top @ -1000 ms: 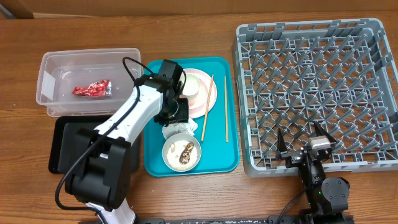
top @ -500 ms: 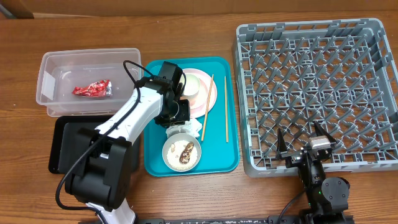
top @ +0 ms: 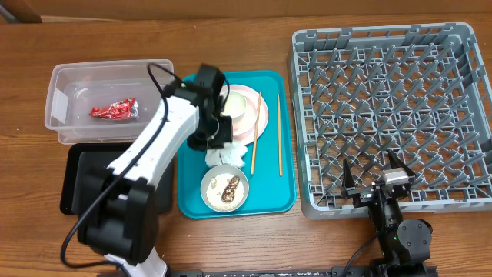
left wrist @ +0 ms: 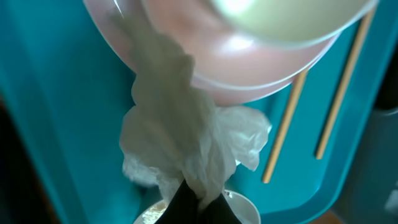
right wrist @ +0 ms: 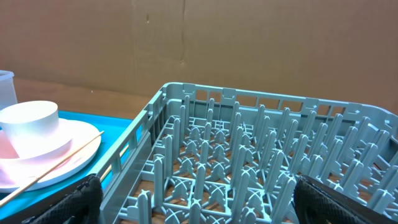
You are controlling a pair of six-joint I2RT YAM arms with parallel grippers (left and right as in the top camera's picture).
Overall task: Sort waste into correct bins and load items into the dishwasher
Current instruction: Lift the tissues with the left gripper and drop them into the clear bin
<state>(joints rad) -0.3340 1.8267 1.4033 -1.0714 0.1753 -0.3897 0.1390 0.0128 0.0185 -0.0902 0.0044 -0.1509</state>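
Over teal tray: left pincer clamps white napkin | right pincer spread wide at rack edge

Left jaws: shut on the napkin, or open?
Shut on it. In the left wrist view, the crumpled white napkin gathers to a pinch between the closed dark tips of the left jaws at the bottom edge.

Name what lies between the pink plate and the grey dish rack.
In the overhead view, two wooden chopsticks lie on the teal tray between pink plate and dish rack; the left one overlaps the plate's edge.
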